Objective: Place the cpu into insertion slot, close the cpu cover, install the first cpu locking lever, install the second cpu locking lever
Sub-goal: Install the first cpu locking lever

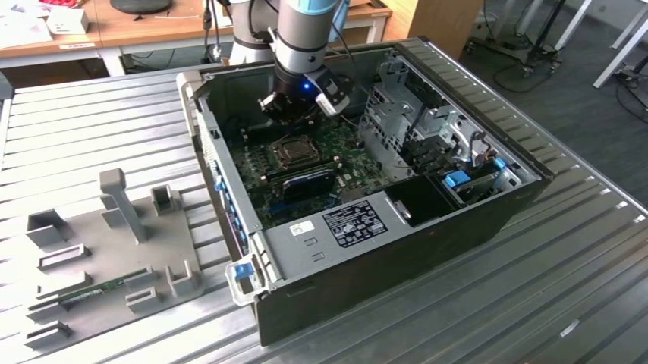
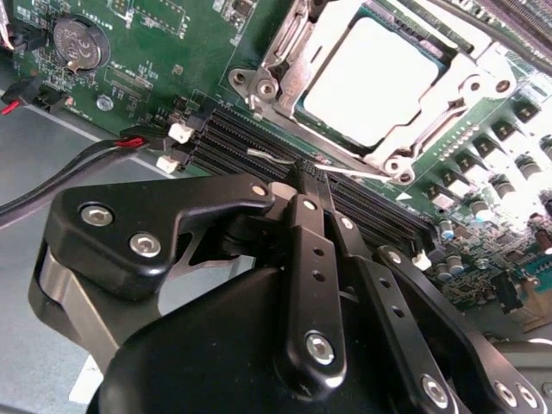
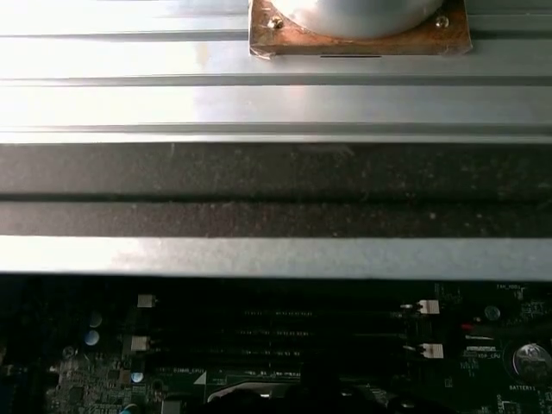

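In the second wrist view the cpu [image 2: 371, 78] lies with its silver-grey top up in the insertion slot [image 1: 294, 152] on the green board. The cpu cover [image 2: 280, 60], a silvery frame, lies flat around it. A thin silvery locking lever [image 2: 269, 157] runs along the socket's near edge, beside the memory slots. My black gripper [image 2: 304, 168] has its fingers pressed together, and the tip sits right at this wire. Whether the wire is pinched between the fingers cannot be made out. In the exterior view the gripper [image 1: 297, 110] hangs inside the open computer case, just behind the socket.
Long black memory slots [image 2: 250, 142], a coin battery [image 2: 79, 43] and red and black cables [image 2: 86, 159] lie close to the gripper. A metal drive cage [image 1: 426, 129] fills the case on the exterior view's right. A grey fixture plate [image 1: 111, 243] with posts lies on the ribbed table at the exterior view's left.
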Available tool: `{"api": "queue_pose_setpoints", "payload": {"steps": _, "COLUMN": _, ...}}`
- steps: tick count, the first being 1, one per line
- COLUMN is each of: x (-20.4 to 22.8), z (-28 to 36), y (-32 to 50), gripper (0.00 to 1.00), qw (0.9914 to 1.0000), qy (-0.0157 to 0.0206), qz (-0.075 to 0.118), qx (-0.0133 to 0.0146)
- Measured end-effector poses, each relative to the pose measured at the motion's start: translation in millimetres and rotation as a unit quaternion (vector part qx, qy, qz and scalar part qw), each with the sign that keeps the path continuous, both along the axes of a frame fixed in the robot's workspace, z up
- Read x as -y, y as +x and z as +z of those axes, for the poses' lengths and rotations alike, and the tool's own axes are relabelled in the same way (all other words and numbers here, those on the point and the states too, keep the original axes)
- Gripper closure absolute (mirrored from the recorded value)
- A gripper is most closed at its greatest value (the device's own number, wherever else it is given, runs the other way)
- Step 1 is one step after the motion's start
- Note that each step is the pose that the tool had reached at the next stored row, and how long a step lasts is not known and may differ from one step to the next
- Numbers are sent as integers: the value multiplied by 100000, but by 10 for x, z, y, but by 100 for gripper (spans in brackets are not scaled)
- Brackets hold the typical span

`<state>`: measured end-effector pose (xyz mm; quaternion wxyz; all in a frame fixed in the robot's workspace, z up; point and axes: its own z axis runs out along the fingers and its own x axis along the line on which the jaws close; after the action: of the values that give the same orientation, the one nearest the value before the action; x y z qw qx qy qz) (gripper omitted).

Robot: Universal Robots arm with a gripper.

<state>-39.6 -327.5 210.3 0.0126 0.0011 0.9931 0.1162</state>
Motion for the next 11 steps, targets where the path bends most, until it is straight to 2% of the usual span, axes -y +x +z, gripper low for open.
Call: {"api": "queue_pose_setpoints", "payload": {"steps": 11, "x": -24, "z": -2, "y": 0, "gripper": 90, "qw": 100000, "qy": 2, "qz": 1, "qx": -2}}
